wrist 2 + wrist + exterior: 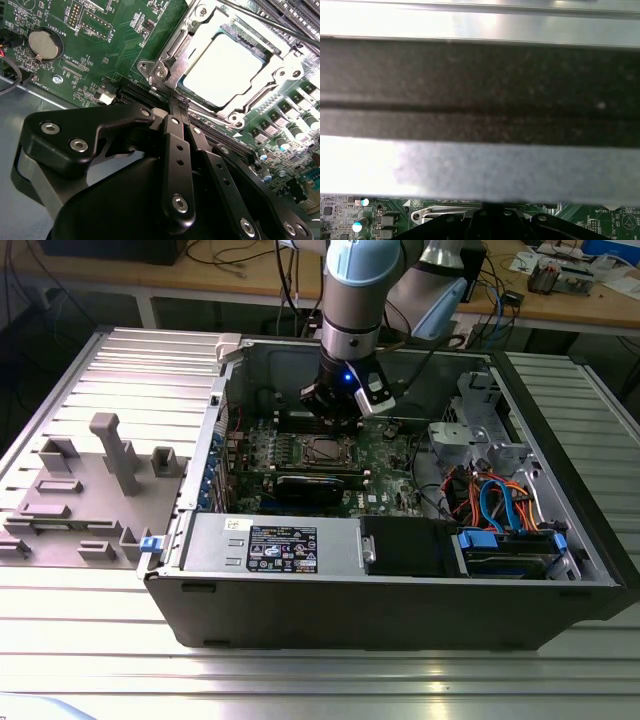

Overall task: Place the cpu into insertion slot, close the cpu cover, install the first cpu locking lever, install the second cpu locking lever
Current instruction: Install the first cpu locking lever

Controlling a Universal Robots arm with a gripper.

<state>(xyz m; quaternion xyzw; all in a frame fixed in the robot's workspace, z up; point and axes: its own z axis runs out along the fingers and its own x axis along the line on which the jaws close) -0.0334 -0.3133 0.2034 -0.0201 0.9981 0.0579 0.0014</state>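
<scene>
Just beside cpu cover (200,42) edge: end effector (178,102).

Robot arm (352,290) reaching straight down from twelve o'clock in the exterior view, wrist vertical, black gripper (178,102) with its two fingers (176,127) pressed together at the tips

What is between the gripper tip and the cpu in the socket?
In the second wrist view, only the cpu cover rim separates the gripper from the cpu.
</scene>
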